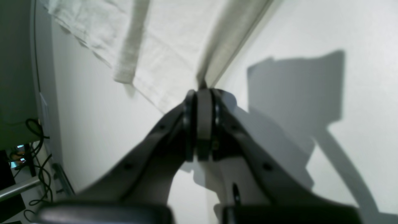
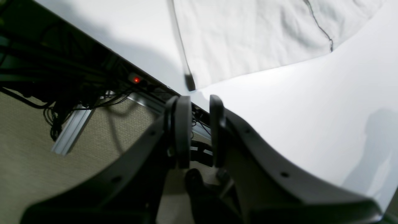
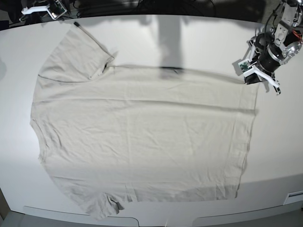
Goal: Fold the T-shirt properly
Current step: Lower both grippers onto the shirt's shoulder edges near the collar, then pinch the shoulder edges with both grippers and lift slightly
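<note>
Setting: robotics lab. Evidence: white table (image 3: 199, 38), cable tangle (image 2: 62, 102), aluminium framing (image 2: 71, 130), carpet (image 2: 28, 155) underneath.

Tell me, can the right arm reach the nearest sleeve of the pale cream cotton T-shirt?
Probably yes: the right gripper, jaws only slightly open, sits just short of the sleeve corner, with nothing between.

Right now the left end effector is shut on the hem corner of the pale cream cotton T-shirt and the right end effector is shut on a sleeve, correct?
Not quite. The left end effector is shut on the pale cream cotton T-shirt, but the right end effector stands only slightly open, holding nothing; the right wrist view shows it.
</note>
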Controlling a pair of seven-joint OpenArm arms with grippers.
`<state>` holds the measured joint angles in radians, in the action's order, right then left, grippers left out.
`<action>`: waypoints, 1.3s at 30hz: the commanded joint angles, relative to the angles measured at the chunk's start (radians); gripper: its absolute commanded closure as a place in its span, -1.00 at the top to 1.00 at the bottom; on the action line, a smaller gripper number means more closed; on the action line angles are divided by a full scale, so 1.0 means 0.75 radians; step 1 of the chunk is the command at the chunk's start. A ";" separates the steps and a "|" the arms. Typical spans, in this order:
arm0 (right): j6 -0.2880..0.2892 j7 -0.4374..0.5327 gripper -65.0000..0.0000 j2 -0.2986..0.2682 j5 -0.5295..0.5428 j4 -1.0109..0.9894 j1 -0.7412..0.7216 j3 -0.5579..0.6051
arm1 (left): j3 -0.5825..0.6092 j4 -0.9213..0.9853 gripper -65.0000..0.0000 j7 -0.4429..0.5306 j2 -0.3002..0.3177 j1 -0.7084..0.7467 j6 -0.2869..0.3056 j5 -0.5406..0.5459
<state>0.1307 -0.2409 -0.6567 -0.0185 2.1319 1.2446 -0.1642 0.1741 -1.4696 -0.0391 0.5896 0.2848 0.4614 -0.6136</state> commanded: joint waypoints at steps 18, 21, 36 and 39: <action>0.042 0.046 -0.25 -0.183 -0.530 -0.111 -0.186 -0.007 | -0.002 0.005 -1.00 -0.057 0.009 0.138 0.064 -0.019; 0.043 0.061 -0.25 -0.189 -0.536 -0.169 -0.226 -0.007 | -0.002 0.005 -1.00 -0.057 0.009 0.138 0.064 -0.019; 0.035 0.107 -0.25 -0.258 -0.639 -0.536 -0.562 0.369 | -0.002 0.004 -1.00 -0.057 0.009 0.138 0.054 -0.018; 0.036 0.050 -0.25 -0.258 -0.640 -0.574 -0.637 0.454 | -0.002 0.004 -1.00 -0.057 0.009 0.138 0.054 -0.018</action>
<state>0.1532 -0.2024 -0.8368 -0.4976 1.6962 0.7612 0.1810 0.1646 -1.4803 -0.0212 0.5896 0.3656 0.4194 -0.6132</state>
